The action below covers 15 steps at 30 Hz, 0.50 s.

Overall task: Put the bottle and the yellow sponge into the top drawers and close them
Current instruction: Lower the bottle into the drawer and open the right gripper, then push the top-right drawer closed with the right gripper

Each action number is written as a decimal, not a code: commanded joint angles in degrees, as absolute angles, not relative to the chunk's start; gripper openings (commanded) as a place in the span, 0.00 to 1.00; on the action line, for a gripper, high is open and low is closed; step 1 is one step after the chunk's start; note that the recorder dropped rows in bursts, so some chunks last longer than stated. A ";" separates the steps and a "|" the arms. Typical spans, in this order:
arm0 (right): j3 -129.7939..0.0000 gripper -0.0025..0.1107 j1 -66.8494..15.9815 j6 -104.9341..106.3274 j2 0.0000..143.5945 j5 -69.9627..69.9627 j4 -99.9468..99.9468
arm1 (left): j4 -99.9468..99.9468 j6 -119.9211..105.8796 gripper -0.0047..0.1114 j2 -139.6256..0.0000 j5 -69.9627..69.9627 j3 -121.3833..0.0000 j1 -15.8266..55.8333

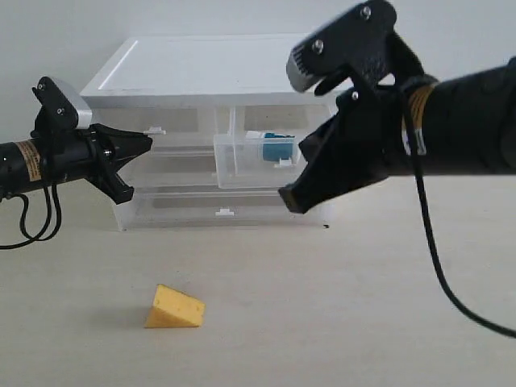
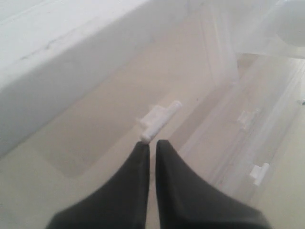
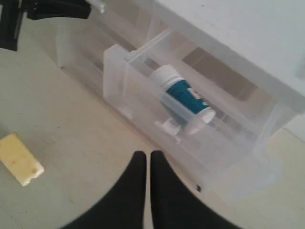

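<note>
the right pincer [image 3: 148, 155], closed and empty like the left pincer [image 2: 152, 143], could push the open top drawer [image 3: 133, 90] off-centre and jam it, bottle [image 3: 185, 97] inside.

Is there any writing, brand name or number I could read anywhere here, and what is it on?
Nothing here is legible.
Small white plastic bottle, teal-blue and white label: print blurred, unreadable.
Left arm's yellow sticker: dark marks, too small to read.
Right arm's yellow sticker: too small to read.
</note>
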State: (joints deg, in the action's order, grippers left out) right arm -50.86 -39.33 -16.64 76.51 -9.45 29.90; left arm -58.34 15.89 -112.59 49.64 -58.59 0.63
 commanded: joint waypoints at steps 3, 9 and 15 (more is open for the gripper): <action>-47.14 0.02 -37.62 -17.10 82.64 5.54 29.64 | -53.76 15.83 0.07 -112.63 49.70 -59.62 0.24; -52.54 0.02 -31.88 -16.70 91.82 6.20 29.03 | -53.88 15.83 0.07 -112.63 49.70 -59.62 0.24; -57.94 0.02 -30.27 -14.84 92.59 6.25 29.03 | -53.88 15.83 0.07 -112.63 49.70 -59.62 0.24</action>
